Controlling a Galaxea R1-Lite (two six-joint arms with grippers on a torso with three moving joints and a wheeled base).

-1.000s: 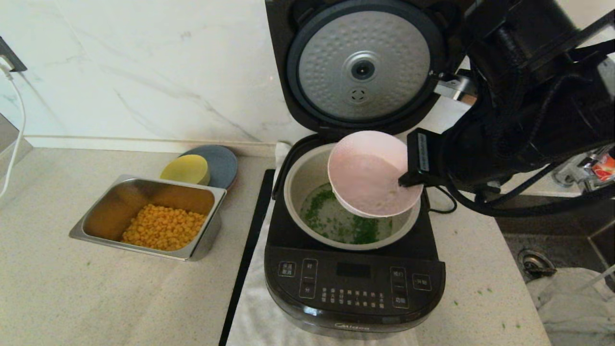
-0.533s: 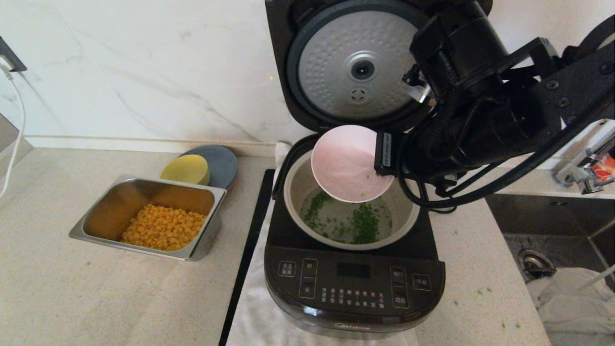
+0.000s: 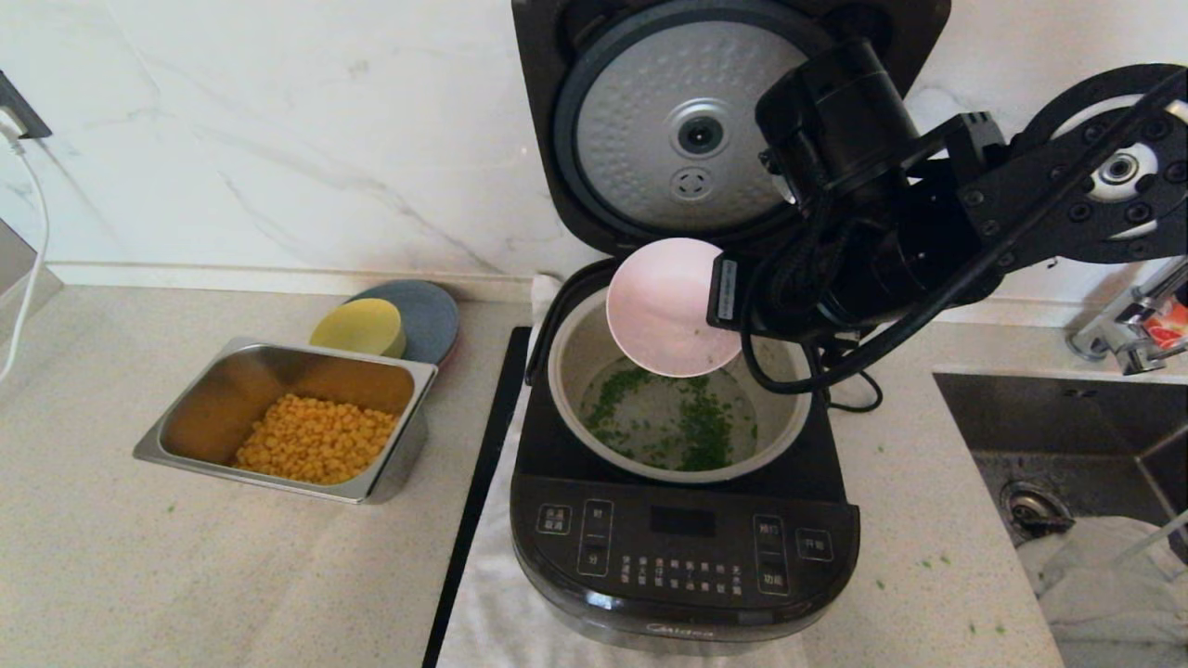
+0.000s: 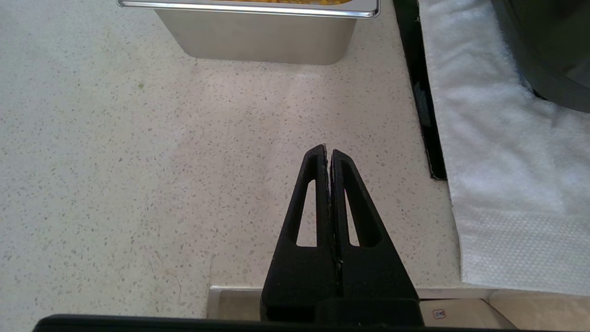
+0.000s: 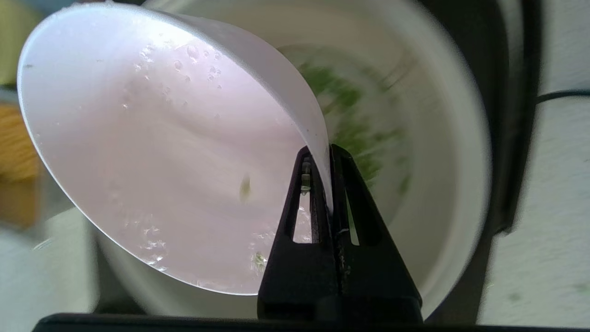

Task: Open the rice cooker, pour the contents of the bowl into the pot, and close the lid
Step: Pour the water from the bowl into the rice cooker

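The black rice cooker (image 3: 685,547) stands open, its lid (image 3: 691,125) tipped up against the wall with the dimpled silver underside showing. Chopped green herb bits in liquid (image 3: 691,427) lie in the pale pot (image 3: 568,357). My right gripper (image 5: 328,150) is shut on the rim of the small bowl (image 3: 670,306) (image 5: 152,157), holding it tipped steeply on its side over the back of the pot. Only drops and a few green flecks cling to its pink inside. The left gripper (image 4: 328,152) is shut and empty, low over the counter in front of the steel tray.
A steel tray with corn kernels (image 3: 316,436) sits left of the cooker, with a yellow dish (image 3: 357,327) on a grey plate (image 3: 427,315) behind it. A white towel (image 4: 498,152) lies under the cooker. A sink (image 3: 1067,455) and tap lie at the right.
The right arm swung left and back, carrying the bowl toward the pot's rear and tipping it steeper. More green bits lie in the pot.
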